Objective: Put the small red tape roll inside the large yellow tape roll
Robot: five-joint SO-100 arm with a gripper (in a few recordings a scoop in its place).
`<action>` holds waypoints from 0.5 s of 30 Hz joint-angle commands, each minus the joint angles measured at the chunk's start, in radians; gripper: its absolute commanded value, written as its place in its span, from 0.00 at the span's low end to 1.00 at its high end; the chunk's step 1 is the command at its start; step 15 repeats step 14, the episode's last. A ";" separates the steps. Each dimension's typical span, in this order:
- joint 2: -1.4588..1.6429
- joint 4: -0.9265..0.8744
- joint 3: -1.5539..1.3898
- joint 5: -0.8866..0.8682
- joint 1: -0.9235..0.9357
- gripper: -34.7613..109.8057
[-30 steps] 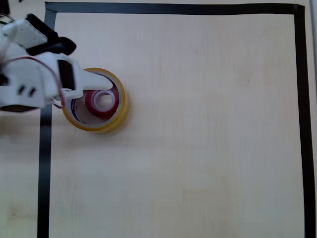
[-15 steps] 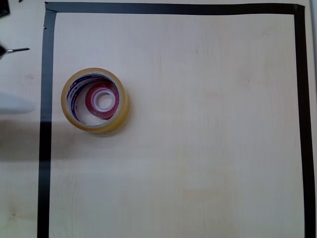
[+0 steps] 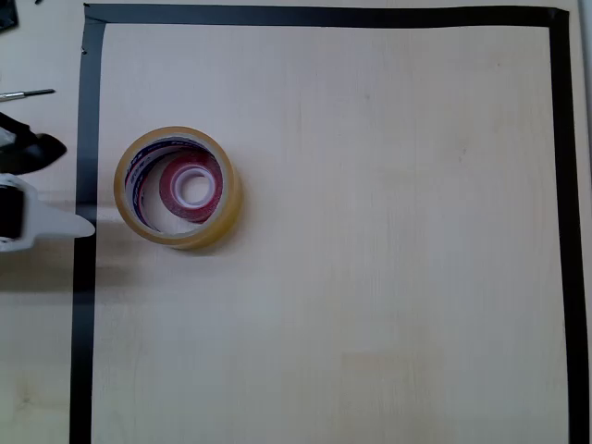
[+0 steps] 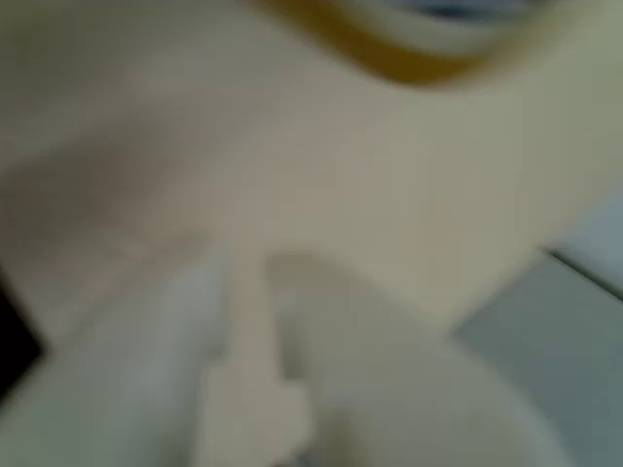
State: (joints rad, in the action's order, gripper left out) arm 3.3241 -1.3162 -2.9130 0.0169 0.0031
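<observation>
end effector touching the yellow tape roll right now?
Apart. The overhead view shows the end effector at the left edge, with bare table between its tip and the yellow tape roll. The red tape roll sits inside it.

Wrist view blurred; tool [image 3: 55, 225] cut off at overhead view's left edge.

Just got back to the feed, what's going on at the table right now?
The small red tape roll lies flat inside the large yellow tape roll, toward its right side in the overhead view, so the placement looks done. Nothing is being held. The gripper sits at the left edge of that view, over the black tape border, clear of both rolls. The wrist view is badly blurred; it shows pale fingers closed together and holding nothing, with the yellow roll's edge ahead.
</observation>
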 commanded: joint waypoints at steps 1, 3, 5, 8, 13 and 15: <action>0.011 0.020 -0.060 -0.018 -0.003 0.24; 0.011 0.034 -0.084 -0.018 -0.008 0.24; 0.011 0.032 -0.084 -0.018 -0.005 0.24; 0.011 0.029 -0.084 -0.012 -0.032 0.24; 0.011 0.028 -0.084 -0.014 -0.037 0.31; 0.011 0.028 -0.084 -0.014 -0.037 0.31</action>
